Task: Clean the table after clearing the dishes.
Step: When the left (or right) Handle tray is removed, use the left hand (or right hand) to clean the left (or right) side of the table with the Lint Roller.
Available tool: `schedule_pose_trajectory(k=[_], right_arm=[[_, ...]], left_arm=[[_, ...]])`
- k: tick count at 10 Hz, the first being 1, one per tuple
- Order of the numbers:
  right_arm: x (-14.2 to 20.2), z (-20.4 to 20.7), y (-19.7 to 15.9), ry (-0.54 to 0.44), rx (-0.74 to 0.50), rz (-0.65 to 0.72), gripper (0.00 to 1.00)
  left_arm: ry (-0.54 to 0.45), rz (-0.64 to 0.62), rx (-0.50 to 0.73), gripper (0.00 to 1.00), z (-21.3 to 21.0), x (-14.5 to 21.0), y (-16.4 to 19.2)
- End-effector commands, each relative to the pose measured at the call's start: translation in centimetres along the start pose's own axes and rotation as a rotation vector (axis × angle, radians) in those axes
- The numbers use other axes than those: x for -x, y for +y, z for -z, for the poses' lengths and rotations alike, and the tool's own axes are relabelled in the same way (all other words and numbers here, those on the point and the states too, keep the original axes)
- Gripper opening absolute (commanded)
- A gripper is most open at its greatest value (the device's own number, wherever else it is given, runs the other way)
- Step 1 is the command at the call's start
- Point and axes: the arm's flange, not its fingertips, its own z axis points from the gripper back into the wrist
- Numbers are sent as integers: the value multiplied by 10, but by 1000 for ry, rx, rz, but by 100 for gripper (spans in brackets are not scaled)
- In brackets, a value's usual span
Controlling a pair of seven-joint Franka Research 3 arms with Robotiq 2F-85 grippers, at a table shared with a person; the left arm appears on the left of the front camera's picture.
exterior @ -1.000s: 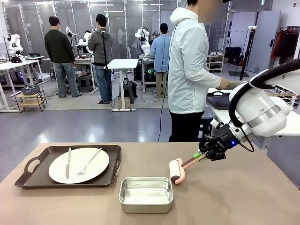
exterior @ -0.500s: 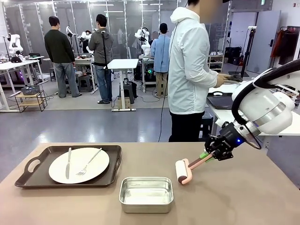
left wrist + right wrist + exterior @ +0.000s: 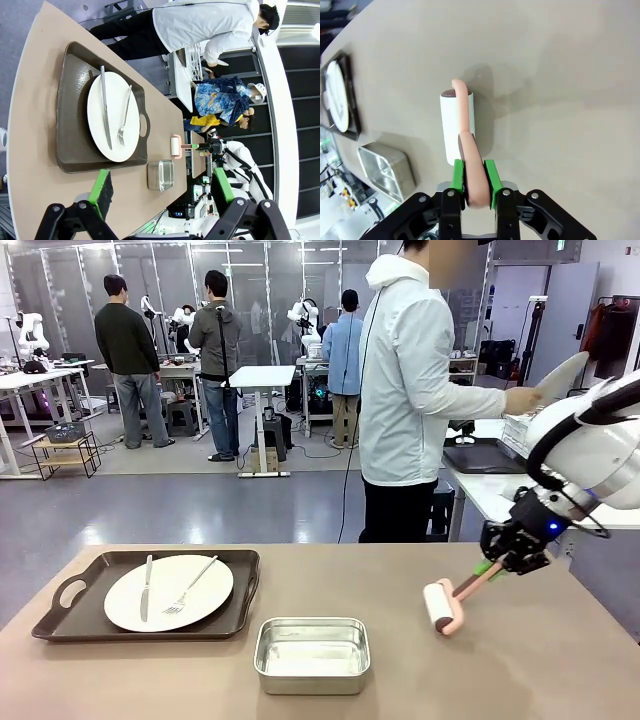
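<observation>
A round white plate [image 3: 168, 592] with a knife [image 3: 146, 587] and a fork [image 3: 190, 585] lies on a dark brown tray [image 3: 50, 615] at the left of the taupe-brown table [image 3: 520, 670]. My right gripper [image 3: 497, 562] is shut on the handle of a pink lint roller [image 3: 441, 606], whose white roll rests on the tabletop at the right. The right wrist view shows the green pads [image 3: 458, 176] clamping the roller [image 3: 457, 125] handle. My left gripper [image 3: 161, 185] is open and high above the table, looking down on the plate [image 3: 112, 115] and tray [image 3: 70, 100].
A small rectangular steel pan [image 3: 311, 653] sits near the table's front middle. A person in a white jacket [image 3: 405, 390] stands at the far edge, reaching right with a white plate [image 3: 560, 375] in hand toward a white side table [image 3: 480, 490].
My right gripper has dragged the lint roller to the right across the tabletop. The person has stretched an arm out to the right, holding a plate.
</observation>
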Motion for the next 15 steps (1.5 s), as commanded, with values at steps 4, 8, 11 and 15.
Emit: schedule_pose_trajectory(k=[4, 8, 11, 15], right_arm=[[8, -29, -54, 44, 366, 123, 22], [9, -66, -46, 1, 459, 122, 22], [16, -95, -25, -40, 504, 48, 22], [40, -141, 11, -149, 529, -53, 22]], left_arm=[[-6, 2, 13, 100, -2, 1, -1], [-6, 2, 13, 100, -2, 1, -1], [-6, 2, 13, 100, -2, 1, -1], [-6, 2, 13, 100, -2, 1, -1]])
